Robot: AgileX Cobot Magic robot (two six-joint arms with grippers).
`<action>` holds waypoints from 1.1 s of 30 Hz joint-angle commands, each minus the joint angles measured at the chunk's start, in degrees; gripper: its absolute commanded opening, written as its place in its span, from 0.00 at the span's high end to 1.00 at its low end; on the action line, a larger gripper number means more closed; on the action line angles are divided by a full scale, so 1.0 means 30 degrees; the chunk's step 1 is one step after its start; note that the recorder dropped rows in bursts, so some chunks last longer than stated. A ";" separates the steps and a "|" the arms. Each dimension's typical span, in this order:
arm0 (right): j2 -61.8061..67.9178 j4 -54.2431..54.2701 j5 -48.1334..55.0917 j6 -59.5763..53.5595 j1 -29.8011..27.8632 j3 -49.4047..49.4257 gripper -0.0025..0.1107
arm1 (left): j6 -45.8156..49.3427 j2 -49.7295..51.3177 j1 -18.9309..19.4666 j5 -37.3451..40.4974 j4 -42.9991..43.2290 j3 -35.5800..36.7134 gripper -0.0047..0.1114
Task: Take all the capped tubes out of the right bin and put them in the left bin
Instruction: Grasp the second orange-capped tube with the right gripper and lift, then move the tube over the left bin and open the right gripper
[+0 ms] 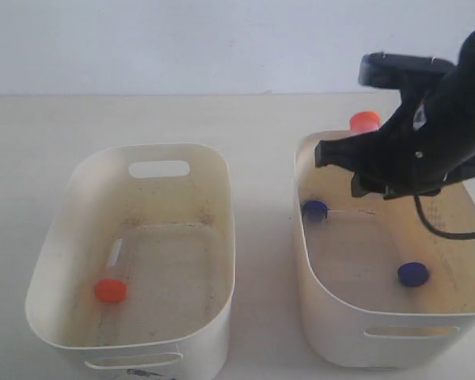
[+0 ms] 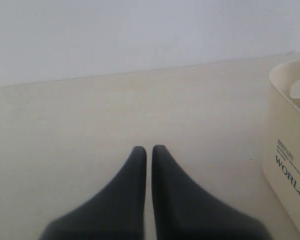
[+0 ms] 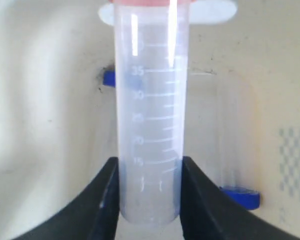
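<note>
My right gripper (image 1: 362,154) (image 3: 150,200) is shut on the lower end of a clear capped tube (image 3: 150,115). That tube's orange cap (image 1: 365,120) shows by the far rim of the right bin (image 1: 317,269). Two blue-capped tubes lie on that bin's floor, one near the left wall (image 1: 315,210) (image 3: 108,78) and one toward the front (image 1: 412,274) (image 3: 240,195). The left bin (image 1: 55,261) holds one orange-capped tube (image 1: 110,290). My left gripper (image 2: 149,150) is shut and empty above bare table, out of the exterior view.
A dotted pattern (image 3: 292,160) marks the right bin's inner wall. In the left wrist view a cream bin wall printed "WORLD" (image 2: 290,170) stands off to one side of the left gripper. A pale tabletop (image 1: 261,127) surrounds both bins, with a gap between them.
</note>
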 commanded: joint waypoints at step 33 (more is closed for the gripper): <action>0.2439 1.2238 -0.9161 -0.8723 0.9134 -0.0004 0.43 | -0.0221 -0.0037 0.0022 -0.0280 -0.0128 -0.0069 0.92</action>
